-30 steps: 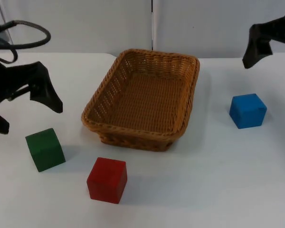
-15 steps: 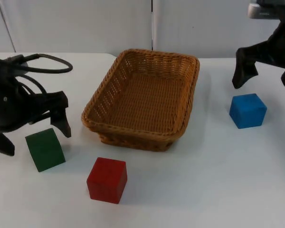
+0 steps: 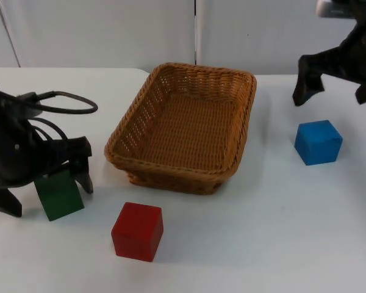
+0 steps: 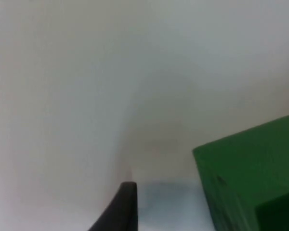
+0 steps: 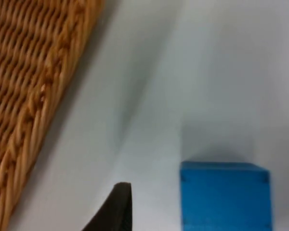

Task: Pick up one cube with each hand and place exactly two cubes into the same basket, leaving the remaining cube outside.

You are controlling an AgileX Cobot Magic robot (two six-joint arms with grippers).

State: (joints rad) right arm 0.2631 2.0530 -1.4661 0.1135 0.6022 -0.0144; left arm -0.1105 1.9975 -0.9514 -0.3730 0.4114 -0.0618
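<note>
Basket (image 3: pixel 184 125): woven wicker, tan-brown, rectangular w/ rounded corners and a braided rim, nothing inside. It sits mid worktop (image 3: pixel 280 232), which is plain white, smooth and matte. In the right wrist view the weave shows as tight horizontal strands w/ a twisted rim edge (image 5: pixel 33 91).

Cubes: 3, solid colour, flat matte faces, crisp edges, no labels or writing on any of them.
- Green cube (image 3: pixel 59 194): on the worktop to the basket's left-front, partly covered by the left arm. Left wrist view shows a corner of it (image 4: pixel 250 178), tilted in frame, just beside the black fingertip.
- Red cube (image 3: pixel 137 231): in front of the basket, near the green cube but apart from it, untouched.
- Blue cube (image 3: pixel 318 141): right of the basket, well apart from it; in the right wrist view (image 5: pixel 225 195) it lies just beside the fingertip, w/ the basket rim further off.

Left hand (image 3: pixel 46 192): low at the green cube, fingers spread to either side of it, released, not clamping.
Right hand (image 3: pixel 334 91): above and behind the blue cube, off the worktop, fingers spread apart, released, grasping nothing.
</note>
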